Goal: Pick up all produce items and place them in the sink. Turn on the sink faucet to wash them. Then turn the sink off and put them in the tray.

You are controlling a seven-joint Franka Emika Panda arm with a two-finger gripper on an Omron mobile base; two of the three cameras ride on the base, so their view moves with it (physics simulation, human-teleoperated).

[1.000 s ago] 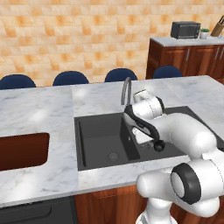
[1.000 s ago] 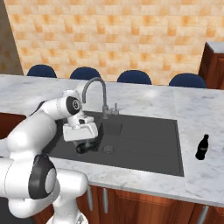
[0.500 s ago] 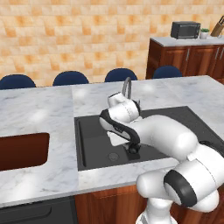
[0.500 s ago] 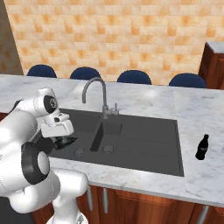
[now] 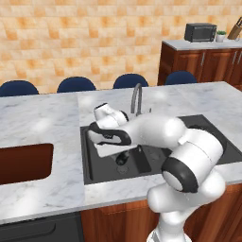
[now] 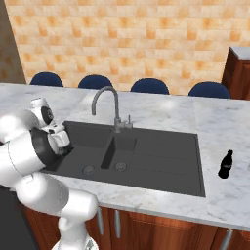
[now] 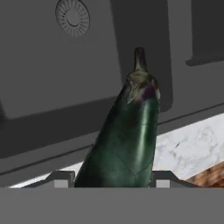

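Eggplant [image 7: 127, 140] – small, dark green, glossy skin, pale stem cap w/ thin stalk at far end. Judging by looks: light, firm, stiff enough not to bend in the grip. Skin looks slick, so prob. slides lengthwise if squeezed near the taper. Best hold is across the fat middle, jaws square to the long axis; avoid the cap end, too narrow. Not fragile, but skin could bruise under a hard pinch.

My gripper [image 7: 113, 180]: jaws part-way apart and clamped on the eggplant, one finger each side of its thick end, fruit pointing away from me along the hand. Seems a snug hold, body fills the gap between fingers. Nothing else touching the fingers as far as I can tell.

Where it is: in my grip, in the air over the left basin of the black sink [image 5: 99, 170]. Hand view looks down past it at the basin floor, round drain [image 7: 72, 16], the sink's near wall and a strip of marble counter [image 7: 192, 148] beyond. From the base cams my hand sits low at the basin's left side, left of the faucet [image 6: 108, 105].

Red-brown tray [image 5: 23, 163] lies set in the counter further left, well apart from the sink. Small dark bottle [image 6: 225, 164] on the counter right of the drainboard, not mine to deal w/.
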